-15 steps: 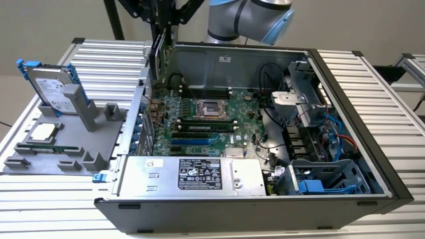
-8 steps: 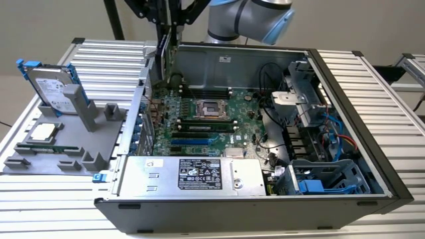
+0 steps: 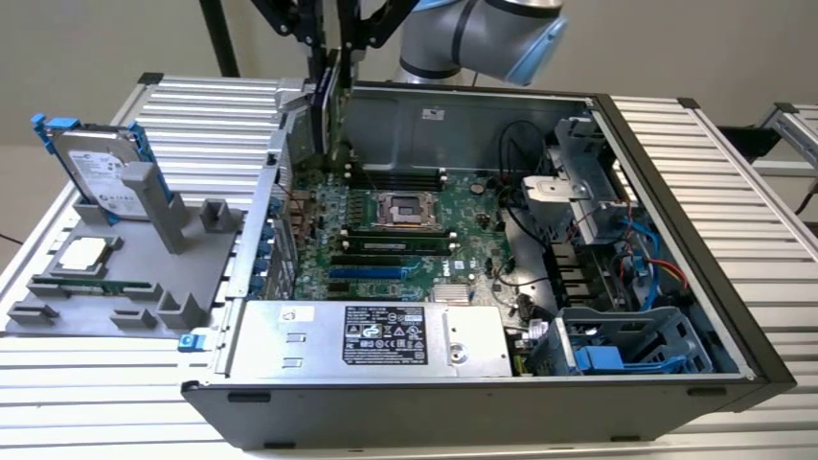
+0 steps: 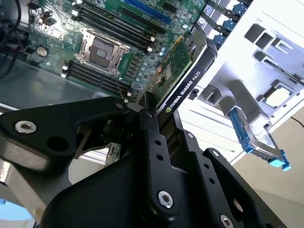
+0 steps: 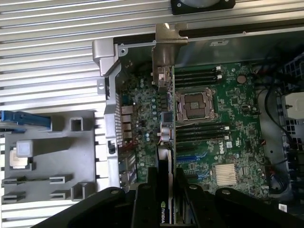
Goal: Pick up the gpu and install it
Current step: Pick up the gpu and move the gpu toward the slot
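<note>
One gripper [image 3: 337,57] comes down from the arm at the top of the exterior view and is clamped on the gpu [image 3: 335,110], which it holds on edge, roughly upright. Card hangs over the open computer case [image 3: 383,412], toward the exterior view's left of the cpu socket [image 3: 406,209], close to the case wall on that side. In the second wrist view the black fingers [image 4: 148,111] pinch the gpu [image 4: 176,61] from both faces, with the gripper [image 4: 159,114] at the near end of the card; green board and black cooler block [image 4: 192,76] both visible, and the card floats above the motherboard [image 4: 95,28], not seated in a slot. In the first wrist view the gpu [image 5: 166,133] is seen edge-on, running out from the gripper [image 5: 166,183] across the motherboard [image 5: 213,118], its silver bracket [image 5: 165,52] at the far end over the case rim. Whether the lower edge touches anything, can't tell. Power supply [image 3: 371,335] sits inside the case at the near side in the exterior view. Gray tray [image 3: 167,278] stands just beside the case on the exterior view's left, with a hard drive [image 3: 100,172] with blue rails leaning upright in it, a processor chip [image 3: 83,254] lying flat, and a memory stick [image 3: 77,285] near that. Everything rests on a slatted metal table [image 3: 715,144].
</note>
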Motion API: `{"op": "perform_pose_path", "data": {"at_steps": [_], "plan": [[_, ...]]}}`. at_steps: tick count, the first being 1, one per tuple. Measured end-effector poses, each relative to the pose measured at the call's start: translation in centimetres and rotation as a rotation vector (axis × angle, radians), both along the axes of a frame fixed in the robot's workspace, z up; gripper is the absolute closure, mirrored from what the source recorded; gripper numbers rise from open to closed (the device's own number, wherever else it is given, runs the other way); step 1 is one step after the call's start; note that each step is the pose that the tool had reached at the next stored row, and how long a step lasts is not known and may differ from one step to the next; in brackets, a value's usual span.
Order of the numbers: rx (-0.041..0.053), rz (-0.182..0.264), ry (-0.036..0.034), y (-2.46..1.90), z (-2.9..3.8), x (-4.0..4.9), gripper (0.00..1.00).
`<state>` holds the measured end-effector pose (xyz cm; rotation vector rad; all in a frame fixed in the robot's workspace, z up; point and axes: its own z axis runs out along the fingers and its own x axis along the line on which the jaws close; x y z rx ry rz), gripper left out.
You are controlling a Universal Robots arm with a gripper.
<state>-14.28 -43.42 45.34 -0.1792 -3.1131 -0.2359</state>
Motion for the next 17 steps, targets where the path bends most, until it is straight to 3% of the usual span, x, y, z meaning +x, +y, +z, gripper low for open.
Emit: {"op": "perform_pose_path", "data": {"at_steps": [17], "plan": [[0.0,0.0,0.0,0.0,0.0,1.86,1.0]]}}
